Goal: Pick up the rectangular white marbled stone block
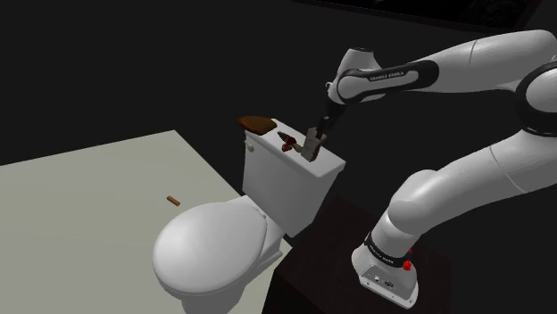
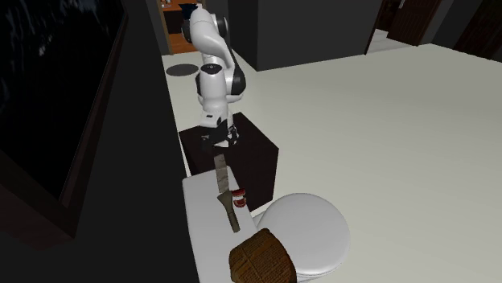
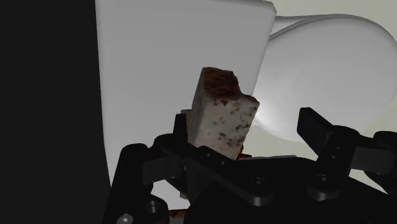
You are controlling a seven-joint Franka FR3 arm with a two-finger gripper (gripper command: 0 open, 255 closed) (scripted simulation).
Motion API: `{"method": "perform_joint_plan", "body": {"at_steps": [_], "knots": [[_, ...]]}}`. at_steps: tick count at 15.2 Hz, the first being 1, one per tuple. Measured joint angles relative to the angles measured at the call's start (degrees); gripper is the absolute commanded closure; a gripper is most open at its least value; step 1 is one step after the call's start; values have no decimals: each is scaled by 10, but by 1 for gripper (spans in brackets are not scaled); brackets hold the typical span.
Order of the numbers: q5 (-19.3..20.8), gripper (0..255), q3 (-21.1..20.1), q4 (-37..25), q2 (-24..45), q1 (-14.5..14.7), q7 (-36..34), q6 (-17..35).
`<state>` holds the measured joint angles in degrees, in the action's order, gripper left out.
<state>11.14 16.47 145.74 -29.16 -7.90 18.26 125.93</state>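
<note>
At the shoulder view's left, a pale floor [image 1: 80, 178] lies below a black area, and a small brown bit [image 1: 173, 199] rests on it, well apart from everything else. Next is the white toilet [image 1: 214, 254], its lid shut, with its tank [image 1: 295, 192] behind the bowl. On the tank's top, at the end toward that view's left, sits a flat brown thing [image 1: 255, 122]. Just to its right lies a small red thing [image 1: 287, 143]. Right beside that is the block [image 1: 311, 149], tilted, at the far edge of the tank's top, and my pincer [image 1: 315, 134] hangs directly over it. Looking along my own hand, I see the block is white with dark flecks and a reddish-brown end. It stands up between my fingers, with the tank's top and the bowl beyond it. My pincer is spread: one finger [image 3: 180, 130] lies against the block's side, while the other [image 3: 315, 124] stands clear of it with a gap between, so I am not pinching it. Whether the block's lower end rests on the tank I cannot tell. Further right in the shoulder view, my white arm [image 1: 464, 71] arches up and over, then down to the dark stand [image 1: 330, 250], which sits just beside the tank at that view's lower right.
</note>
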Motion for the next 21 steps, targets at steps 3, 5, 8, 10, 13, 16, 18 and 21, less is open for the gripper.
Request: {"method": "perform_joint_plan", "body": {"at_steps": [3,5,8,10,13,16,18,21], "knots": [[5,0,9,3,23,-2,6,29],[7,0,13,14,31,-3,8,48],[8,0,17,28,42,-4,8,73],[9,255,18,34,45,-4,7,83],[9,255,18,36,46,-4,7,86],[9,255,17,36,46,-4,6,87],[9,255,17,37,45,-4,6,87],[9,255,18,34,45,-4,8,84]]}}
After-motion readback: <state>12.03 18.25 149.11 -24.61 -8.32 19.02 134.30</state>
